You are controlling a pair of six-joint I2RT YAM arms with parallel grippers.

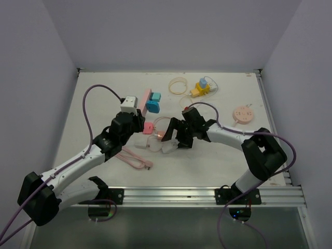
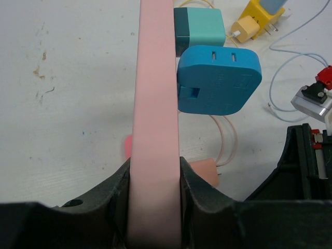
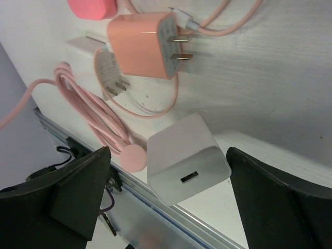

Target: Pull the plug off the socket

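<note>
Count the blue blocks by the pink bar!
2: a teal block and, nearer the left gripper, a darker blue block, both right of the pink bar, touching it. Others may be hidden.

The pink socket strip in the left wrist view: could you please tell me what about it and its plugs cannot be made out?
- Pink socket strip, left wrist view: far end cut off by the top edge, near end by the bottom edge.
- Blue plug, left wrist view: its own body hides whether its prongs sit in the strip.
</note>
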